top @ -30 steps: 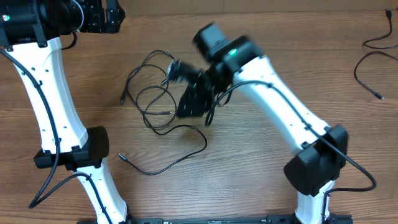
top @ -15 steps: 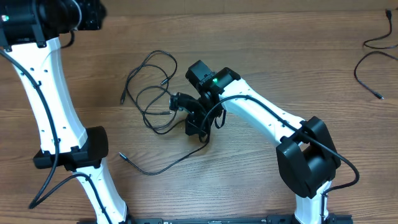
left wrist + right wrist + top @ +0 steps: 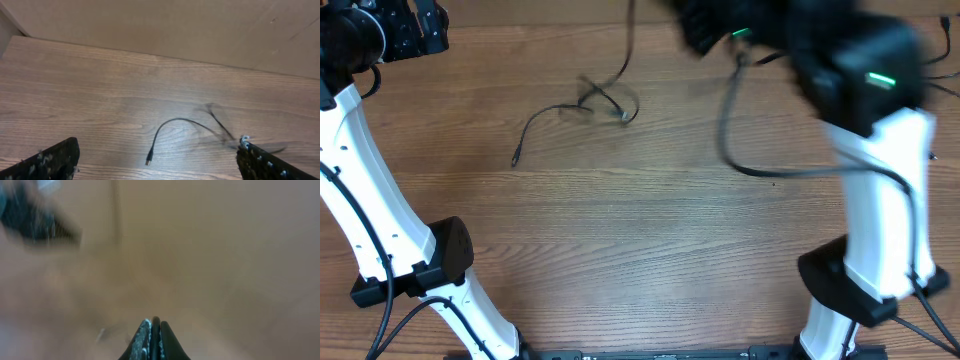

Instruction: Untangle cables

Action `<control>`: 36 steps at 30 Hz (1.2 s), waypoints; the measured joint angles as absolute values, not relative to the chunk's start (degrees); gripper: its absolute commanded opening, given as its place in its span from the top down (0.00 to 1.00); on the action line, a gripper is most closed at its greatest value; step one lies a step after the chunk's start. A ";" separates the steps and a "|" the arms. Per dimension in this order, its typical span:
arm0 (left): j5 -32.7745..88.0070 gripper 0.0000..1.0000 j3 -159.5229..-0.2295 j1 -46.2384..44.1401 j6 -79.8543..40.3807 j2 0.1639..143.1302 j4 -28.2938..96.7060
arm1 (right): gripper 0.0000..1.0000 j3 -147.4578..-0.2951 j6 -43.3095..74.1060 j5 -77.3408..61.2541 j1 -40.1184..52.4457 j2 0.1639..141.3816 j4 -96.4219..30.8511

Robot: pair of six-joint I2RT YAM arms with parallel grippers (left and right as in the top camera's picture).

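Left gripper (image 3: 158, 150): fingers spread wide, empty, high over the table (image 3: 620, 230).
Right gripper (image 3: 153, 323): fingers pressed together. Blur hides the pinch, but one strand climbs toward it, so it is probably holding the cable (image 3: 545, 113).
Cable: lies ahead of and below the left gripper, plug (image 3: 148, 161) nearest it, knot towards the right gripper.
Handling: light, limp and thin, likely to snag at the knot. Grip just behind the plug.
Views: overhead shows the rising strand, left wrist shows the plug sharply, right wrist shows mostly smear.

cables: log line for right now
left gripper open, empty | right gripper shut on cables, raised, blurred | cables: knot on table, one strand rising upward
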State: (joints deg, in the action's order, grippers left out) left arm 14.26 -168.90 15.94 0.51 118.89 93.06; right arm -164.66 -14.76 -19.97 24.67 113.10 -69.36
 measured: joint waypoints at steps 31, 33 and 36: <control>13.63 0.00 -168.90 15.86 0.54 118.89 94.41 | 0.96 -177.05 -5.15 -24.67 -32.42 105.71 -39.70; 13.13 0.00 -168.90 15.86 0.95 118.89 94.32 | 0.96 -173.84 -5.10 -24.67 -35.42 105.95 -36.97; 12.36 0.00 -168.90 15.86 2.11 118.89 94.28 | 0.96 -168.40 -6.57 -24.69 -38.57 107.33 -32.71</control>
